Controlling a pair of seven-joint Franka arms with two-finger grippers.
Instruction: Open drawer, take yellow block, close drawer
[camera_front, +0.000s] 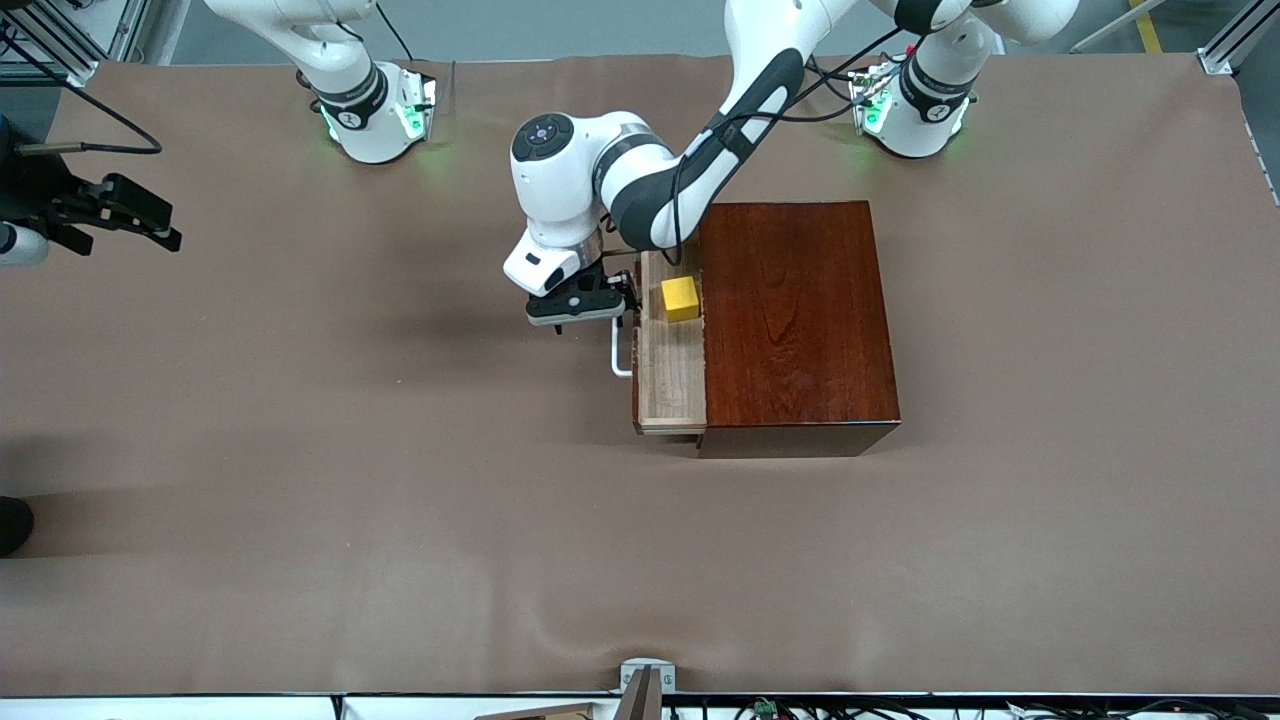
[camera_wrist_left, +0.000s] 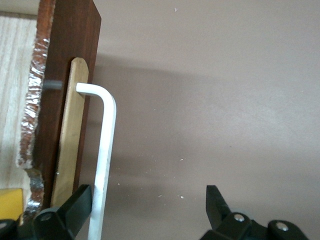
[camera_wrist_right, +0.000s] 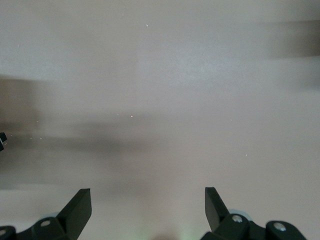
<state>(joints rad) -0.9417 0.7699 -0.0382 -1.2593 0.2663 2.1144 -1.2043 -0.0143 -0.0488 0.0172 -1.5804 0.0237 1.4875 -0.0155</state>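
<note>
At mid-bench, the left end effector (camera_front: 578, 303) stood open at the handle (camera_front: 620, 352); the yellow block (camera_front: 680, 298) lay in the part-open drawer (camera_front: 672, 385). Pulling straight seemed wise. The right end effector (camera_front: 130, 215) waited, open.

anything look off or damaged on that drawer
Yes: in the left wrist view the drawer front has a ragged, chipped inner edge with crinkled silvery tape along it. Otherwise the drawer sits straight, partly open, block inside.
</note>
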